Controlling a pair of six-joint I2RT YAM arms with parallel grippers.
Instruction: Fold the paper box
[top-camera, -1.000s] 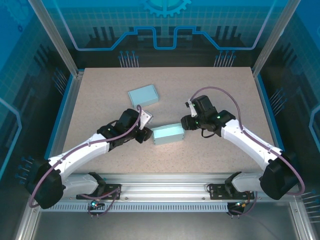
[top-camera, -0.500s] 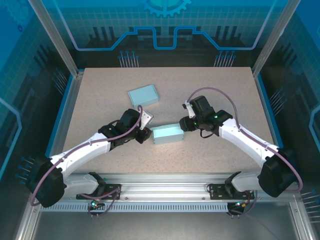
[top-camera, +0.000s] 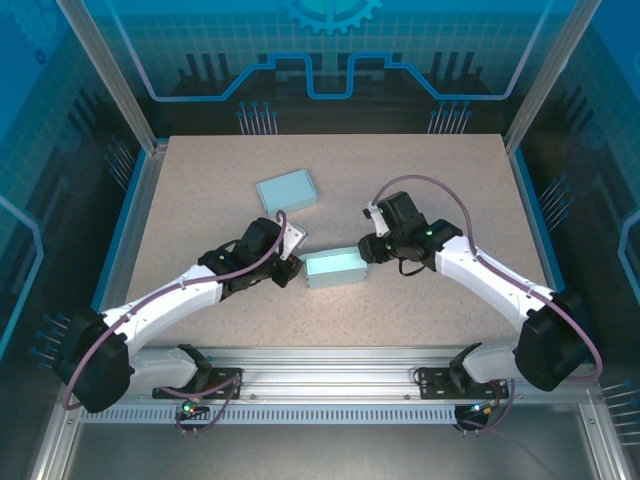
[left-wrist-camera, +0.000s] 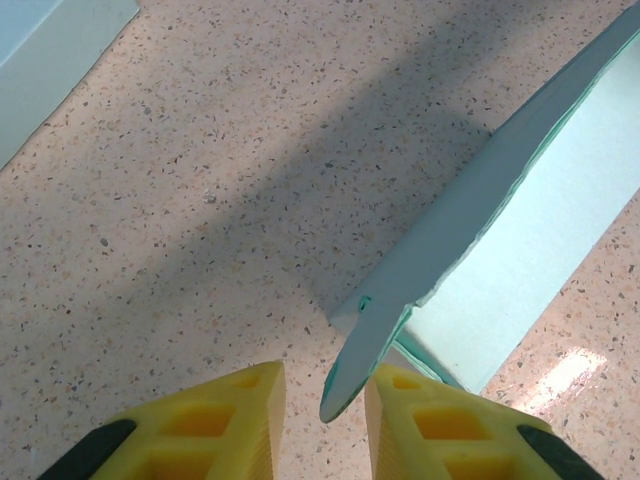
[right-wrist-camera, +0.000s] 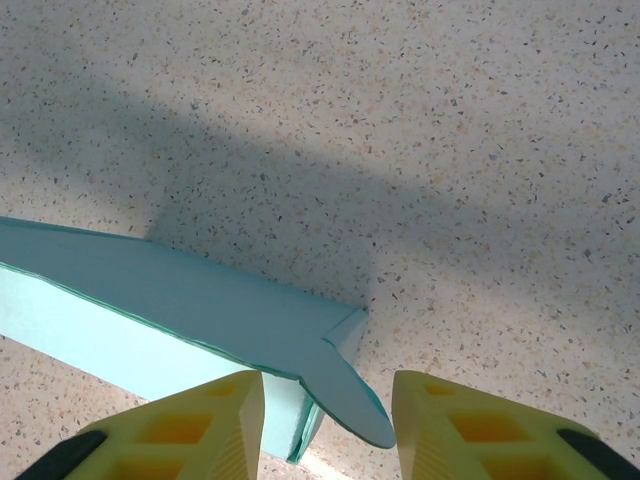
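With left tool and right tool spread astride end tabs of the paper box, pinch squarely, fold inward evenly.

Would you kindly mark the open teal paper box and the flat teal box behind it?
Open teal paper box (top-camera: 335, 266), top external view, its interior.
Flat teal box (top-camera: 287, 189), top external view, top face centre.

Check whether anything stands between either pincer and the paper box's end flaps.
Nothing visible does. The left pincer straddles the left end flap of the paper box, and the right pincer straddles the right end flap, jaws open.
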